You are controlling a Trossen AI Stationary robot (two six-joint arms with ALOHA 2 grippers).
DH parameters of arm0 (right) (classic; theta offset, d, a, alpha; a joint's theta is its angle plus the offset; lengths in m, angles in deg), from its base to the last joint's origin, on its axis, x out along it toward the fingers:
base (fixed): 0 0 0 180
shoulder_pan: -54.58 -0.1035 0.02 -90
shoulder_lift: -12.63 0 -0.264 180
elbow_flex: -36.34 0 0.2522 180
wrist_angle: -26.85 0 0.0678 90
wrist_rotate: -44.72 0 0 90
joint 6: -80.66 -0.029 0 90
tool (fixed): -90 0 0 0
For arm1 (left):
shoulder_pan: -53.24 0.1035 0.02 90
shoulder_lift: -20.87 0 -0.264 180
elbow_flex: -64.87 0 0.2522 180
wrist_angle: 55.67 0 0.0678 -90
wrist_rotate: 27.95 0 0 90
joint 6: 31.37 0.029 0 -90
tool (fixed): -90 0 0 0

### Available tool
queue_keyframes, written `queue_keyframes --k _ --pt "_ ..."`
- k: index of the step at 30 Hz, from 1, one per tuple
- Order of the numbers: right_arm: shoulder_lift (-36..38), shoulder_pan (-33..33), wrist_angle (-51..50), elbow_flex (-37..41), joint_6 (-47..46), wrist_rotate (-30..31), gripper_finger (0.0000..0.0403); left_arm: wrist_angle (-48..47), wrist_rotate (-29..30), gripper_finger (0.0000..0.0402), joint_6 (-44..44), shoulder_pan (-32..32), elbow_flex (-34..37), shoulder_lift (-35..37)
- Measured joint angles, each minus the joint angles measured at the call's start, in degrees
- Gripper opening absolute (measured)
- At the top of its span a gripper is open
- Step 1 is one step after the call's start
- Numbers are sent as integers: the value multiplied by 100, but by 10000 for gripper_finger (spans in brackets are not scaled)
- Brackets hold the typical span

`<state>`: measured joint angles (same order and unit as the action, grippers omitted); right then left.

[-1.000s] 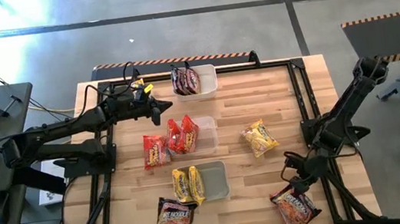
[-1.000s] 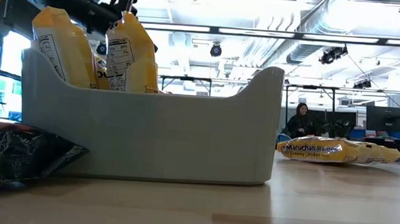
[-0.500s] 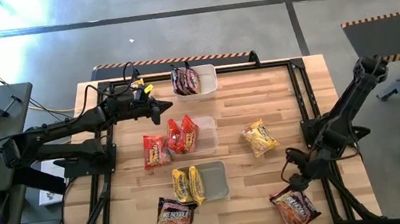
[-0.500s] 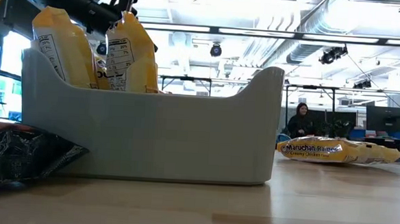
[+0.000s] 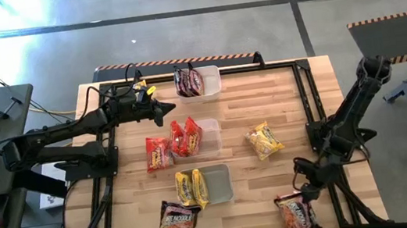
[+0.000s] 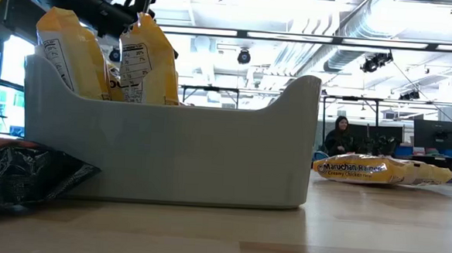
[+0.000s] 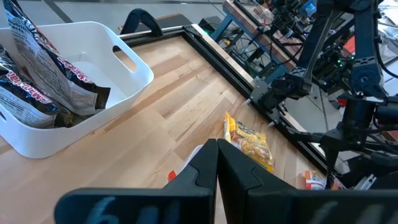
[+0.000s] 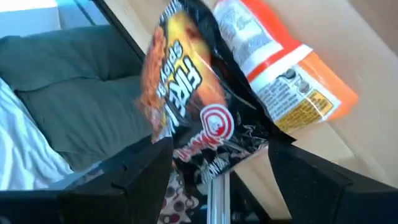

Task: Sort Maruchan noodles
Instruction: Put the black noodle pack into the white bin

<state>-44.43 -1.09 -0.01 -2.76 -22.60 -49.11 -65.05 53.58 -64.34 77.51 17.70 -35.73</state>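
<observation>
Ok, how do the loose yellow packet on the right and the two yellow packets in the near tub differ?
The loose yellow packet lies flat on the bare table, alone; the two yellow packets stand on edge, side by side, inside the near tub. The loose one sits askew; the pair line up with the tub's walls. All three are yellow.

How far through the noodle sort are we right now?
Partly done. Tubs hold two dark packets, two red packets and two yellow packets. The right gripper is at the Fire Spicy packet. Left loose: a red packet, a yellow packet, two dark packets.
</observation>
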Motion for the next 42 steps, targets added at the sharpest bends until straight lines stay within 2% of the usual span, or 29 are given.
queue_keyframes --k 4,17,25,29,34,42 --pt "0 -214 -115 0 -527 -55 266 2 0 0 0 -2 0 0" --pt "5 -813 114 -7 -2207 813 266 2 2 0 5 -2 0 0" --pt "-430 -675 279 -7 -2287 779 266 2 2 0 8 -4 0 0" --pt "-652 -664 642 -7 -2246 1086 262 1 2 0 7 -4 0 0" --pt "-909 -661 989 -7 -2076 1297 221 0 3 0 17 -4 0 0" --pt "-1023 -551 1050 -7 -1836 1787 91 1 3 0 11 -4 0 -2"
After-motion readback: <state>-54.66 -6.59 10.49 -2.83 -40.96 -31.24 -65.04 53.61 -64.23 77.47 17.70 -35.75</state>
